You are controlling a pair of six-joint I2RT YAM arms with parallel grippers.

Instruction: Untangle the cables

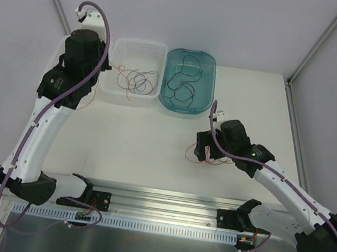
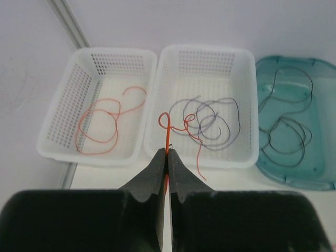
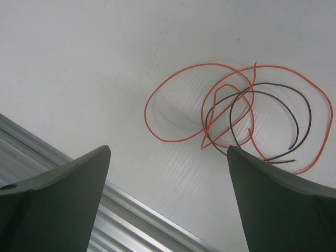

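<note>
A loose tangle of red-orange and black cables (image 3: 250,90) lies on the white table; in the top view it (image 1: 196,160) peeks out beside my right gripper (image 1: 206,148). My right gripper (image 3: 168,149) hovers over the table just short of the tangle, open wide and holding nothing. My left gripper (image 2: 168,151) is shut on a red-orange cable (image 2: 167,137) in front of the middle white basket (image 2: 205,50). That cable rises from the fingertips, loops, and hangs free in front of the basket.
A second white basket (image 2: 113,52) at the left holds one orange cable (image 2: 97,139). A teal tray (image 1: 192,54) to the right of the baskets holds black cables (image 2: 286,134). An aluminium rail (image 1: 165,199) runs along the near table edge.
</note>
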